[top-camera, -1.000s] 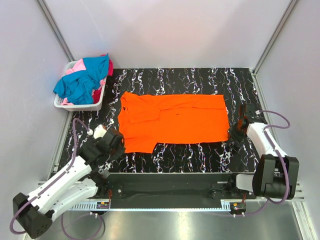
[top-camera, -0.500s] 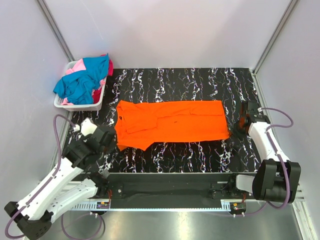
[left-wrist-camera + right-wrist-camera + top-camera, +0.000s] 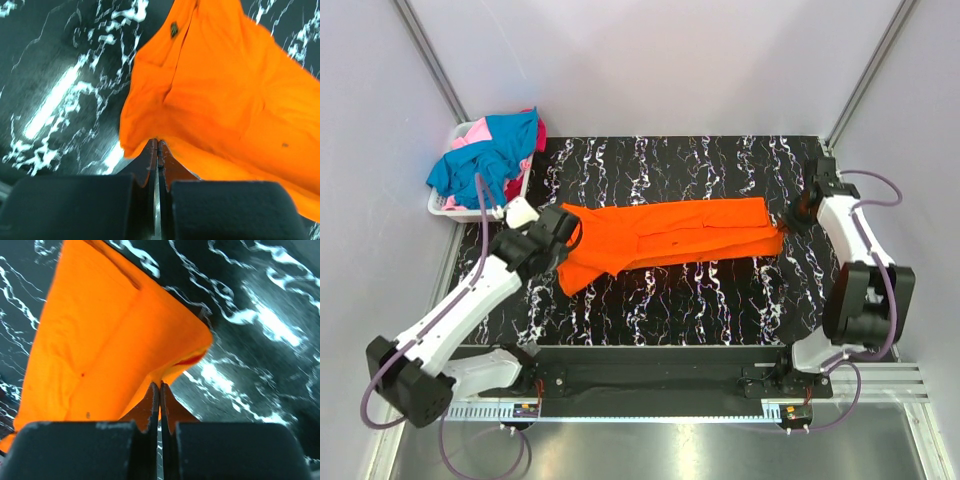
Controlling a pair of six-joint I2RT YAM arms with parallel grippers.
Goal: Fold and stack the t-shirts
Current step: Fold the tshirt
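Orange t-shirt (image 3: 670, 238) is stretched across the middle of the marbled table (image 3: 720, 310), nearly from left edge to right edge, with your left gripper (image 3: 565, 235) and right gripper (image 3: 788, 225) each clamped tight on a pinch of cloth at opposite ends. It looks light and limp, likely to sag and crease between the grips, so hold it by hems and corners, not mid-panel.

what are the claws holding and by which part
Both hold the orange t-shirt: the left claw is shut on the cloth edge at its left end, the right claw on the edge at its right end.
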